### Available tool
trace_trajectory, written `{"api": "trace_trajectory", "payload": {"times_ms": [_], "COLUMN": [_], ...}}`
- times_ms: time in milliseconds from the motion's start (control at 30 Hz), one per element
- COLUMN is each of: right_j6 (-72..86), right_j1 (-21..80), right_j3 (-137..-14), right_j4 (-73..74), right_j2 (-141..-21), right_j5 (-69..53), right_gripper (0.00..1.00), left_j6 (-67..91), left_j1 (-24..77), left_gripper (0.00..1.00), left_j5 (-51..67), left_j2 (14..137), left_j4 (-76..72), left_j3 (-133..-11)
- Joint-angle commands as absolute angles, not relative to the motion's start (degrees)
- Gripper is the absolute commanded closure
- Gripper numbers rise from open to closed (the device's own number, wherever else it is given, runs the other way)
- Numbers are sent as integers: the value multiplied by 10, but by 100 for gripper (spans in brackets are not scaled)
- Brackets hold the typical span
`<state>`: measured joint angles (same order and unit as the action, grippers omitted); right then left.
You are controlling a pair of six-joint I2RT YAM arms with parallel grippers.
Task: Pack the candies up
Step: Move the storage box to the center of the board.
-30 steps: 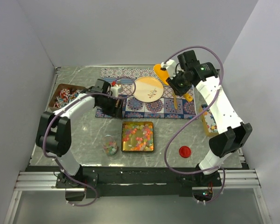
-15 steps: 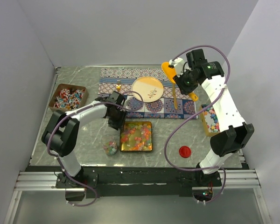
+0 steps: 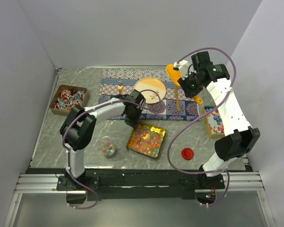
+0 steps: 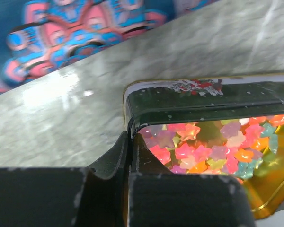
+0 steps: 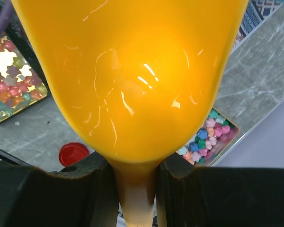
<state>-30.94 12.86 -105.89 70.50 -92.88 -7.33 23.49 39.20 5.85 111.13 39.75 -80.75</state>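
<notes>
Small star-shaped candies (image 3: 146,138) in pink, orange, yellow and green fill a gold tin (image 3: 157,126) in front of the arms, and it sits skewed. My left gripper (image 3: 133,113) is shut on the tin's far-left wall; the left wrist view shows my gripper (image 4: 129,138) pinching the rim (image 4: 180,92), one finger among the candies (image 4: 203,149). A small clear jar (image 3: 107,147) left of the tin holds some candies. My right gripper (image 3: 184,79) hangs above the mat's right end, shut on an orange scoop (image 3: 172,73); the right wrist view shows it (image 5: 135,165) clamping the scoop (image 5: 132,71) by its handle.
A red lid (image 3: 187,153) lies right of the tin. A patterned mat (image 3: 132,106) carries a cream plate (image 3: 150,90) and an orange stick (image 3: 178,101). A brown box (image 3: 68,98) of wrapped sweets stands at left, and a second candy tin (image 3: 213,121) at right.
My left gripper came off the mat, moved right to the gold tin's corner and shut on its wall. The tin has turned and slid right. The right arm with the scoop drifted slightly right.
</notes>
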Motion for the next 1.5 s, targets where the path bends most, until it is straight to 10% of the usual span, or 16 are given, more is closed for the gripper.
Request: {"api": "trace_trajectory", "payload": {"times_ms": [0,600,767,967,1467], "right_j6": [-308,-301,-300,-298,-303], "right_j1": [114,76,76,75,76], "right_j3": [-1050,-1017,-998,-1017,-1124], "right_j4": [708,709,708,710,705], "right_j2": [-883,-843,-826,-825,-902], "right_j5": [-86,-88,-76,-53,-59], "right_gripper": [100,100,100,100,100], "left_j6": [286,419,407,301,-72], "left_j1": [437,477,481,437,28], "left_gripper": [99,97,38,8,17], "left_j5": [64,3,47,133,94], "left_j2": [1135,1196,1199,1117,999], "left_j4": [388,409,389,384,563], "left_j3": [-849,-973,-985,-979,-992]}}
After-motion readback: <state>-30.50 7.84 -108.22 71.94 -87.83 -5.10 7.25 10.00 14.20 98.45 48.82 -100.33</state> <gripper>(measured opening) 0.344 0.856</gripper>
